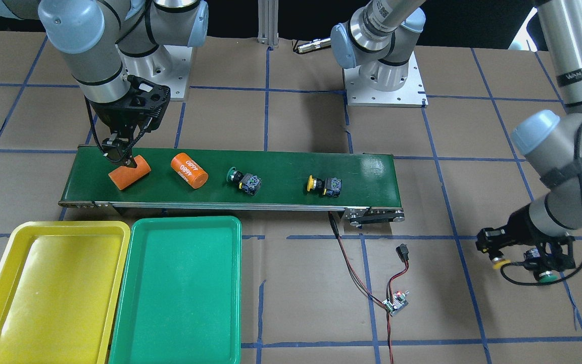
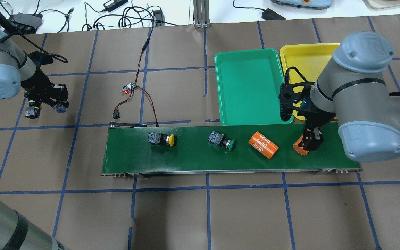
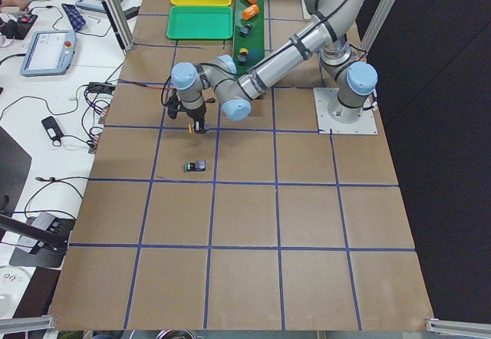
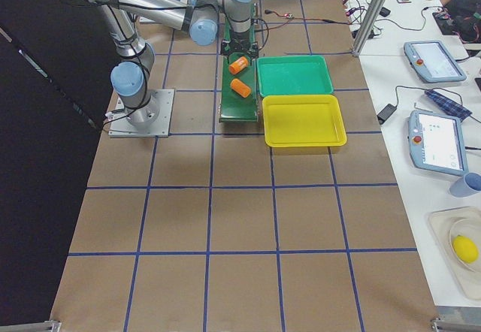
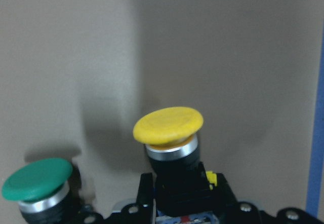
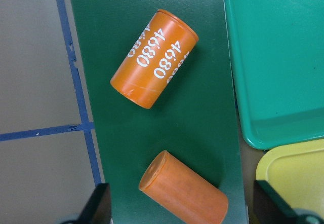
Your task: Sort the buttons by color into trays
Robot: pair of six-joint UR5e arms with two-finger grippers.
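Your buttons look small, light and hard, I think; the round caps look smooth and may slip, so take each one by its blocky body, on the flat sides. Your left claw (image 3: 196,126) is clamped on the held yellow button (image 5: 169,127), up off the bench (image 1: 296,303), with the cap pointing away from the claw; the loose green button (image 3: 196,166) lies on the bench just beside it. The belt green button (image 1: 243,180) and the belt yellow button (image 1: 324,185) lie on their sides on the dark green belt (image 1: 281,167), well apart. The yellow tray (image 1: 68,226) and the green tray (image 1: 190,220) sit side by side by the far end of the belt, well apart from your left claw; the wires and small board (image 1: 394,303) lie on the bench between. Your right claw (image 2: 311,140) hangs with its fingers wide apart over the plain orange cylinder (image 6: 182,193); the marked orange cylinder (image 6: 154,57) lies near it; both sit on the belt past the belt green button, so I think you should go round them.
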